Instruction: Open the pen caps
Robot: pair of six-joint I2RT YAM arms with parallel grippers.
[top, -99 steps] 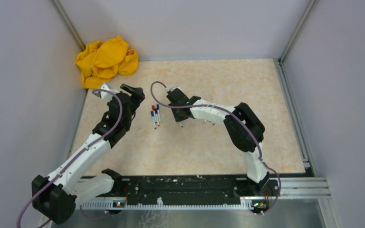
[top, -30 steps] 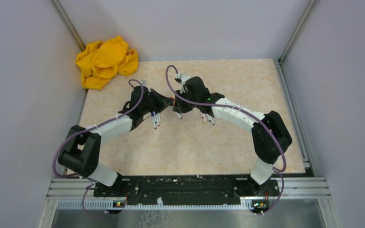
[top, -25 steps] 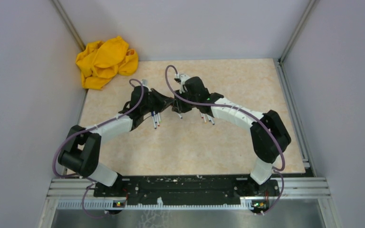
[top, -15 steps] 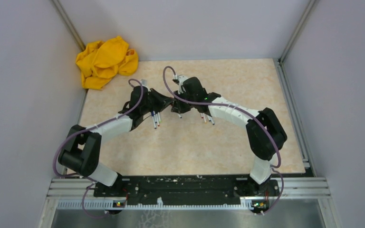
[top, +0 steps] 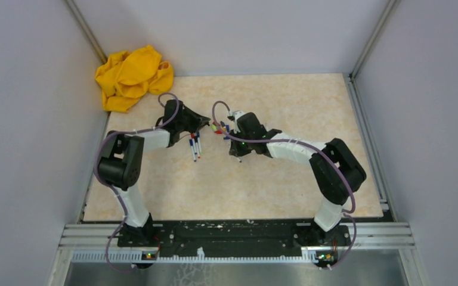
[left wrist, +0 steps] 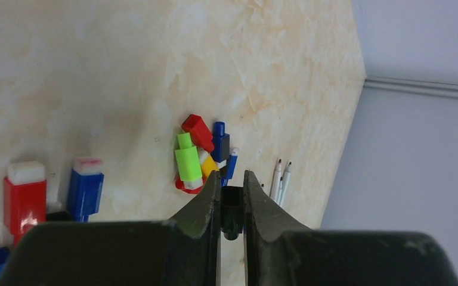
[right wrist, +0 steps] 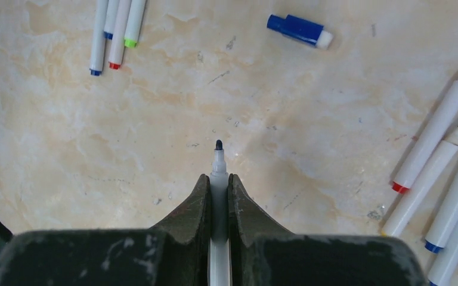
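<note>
Beige marbled worktop [top: 310, 179] fills the overhead view, with both arms meeting left of its middle. The left tool [top: 207, 123] and the right tool [top: 237, 150] are near each other but apart. From up here neither grip can be made out, and the right arm hides whatever lies beneath it. A heap of loose caps [top: 219, 127] lies between the tools, and four pens [top: 195, 146] lie near the left tool. A yellow cloth [top: 132, 76] is bunched in the far left corner. Wide bare worktop stretches right, up to the metal rail [top: 367, 137].

From the left wrist, the fingers are clamped on a short black cap [left wrist: 231, 205], half sunk between them. Beyond it the red, green, blue and yellow loose caps touch one another. Two bare-tipped pens [left wrist: 280, 180] lie near the worktop's edge, where a grey wall [left wrist: 405, 179] rises. A red end and a blue end [left wrist: 85, 187] at lower left are too close to identify.

From the right wrist, the fingers are closed around a white pen [right wrist: 218, 170], its dark tip bare and its rear hidden. A lone blue cap [right wrist: 299, 30] lies ahead. Further pens [right wrist: 435, 155] on the right run out of frame.
</note>
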